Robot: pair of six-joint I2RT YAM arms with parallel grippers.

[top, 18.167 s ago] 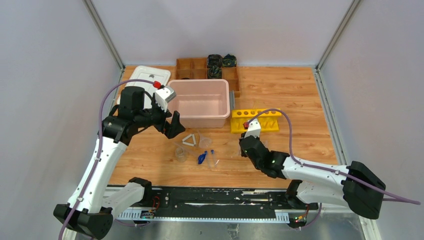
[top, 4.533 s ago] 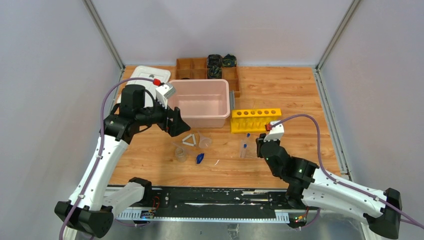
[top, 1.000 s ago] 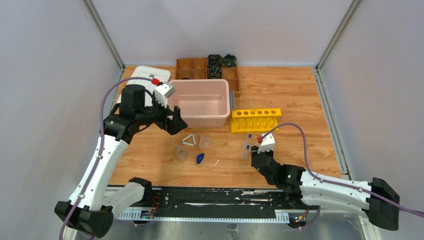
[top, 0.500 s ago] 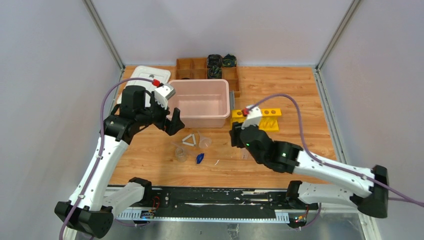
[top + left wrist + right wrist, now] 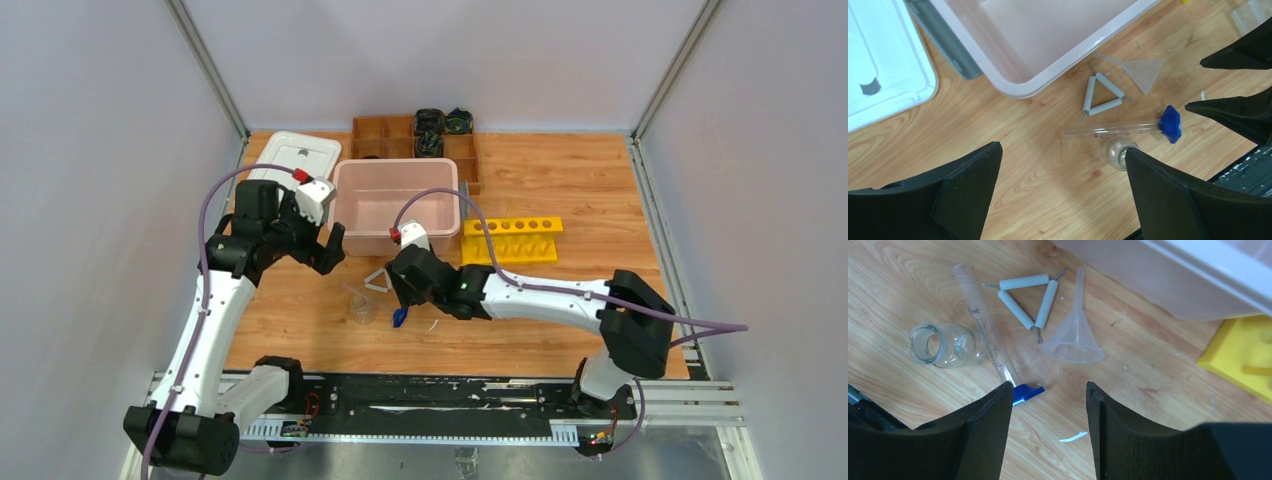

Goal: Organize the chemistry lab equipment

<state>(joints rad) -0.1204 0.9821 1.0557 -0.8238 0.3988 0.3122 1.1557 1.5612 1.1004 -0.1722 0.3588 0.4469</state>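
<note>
Top view: a pink bin stands on the wood-grain counter. Left wrist: the left end effector, spread wide and empty, hovers over a white rod triangle, a blue-footed tube and a round beaker beside the bin. Right wrist: the right end effector, half open, empty, hangs near a conical funnel.

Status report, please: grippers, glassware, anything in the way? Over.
Left gripper open, by the bin. Right gripper open, empty, over funnel and cylinder. Both lie on the table, untouched. Way clear.
</note>
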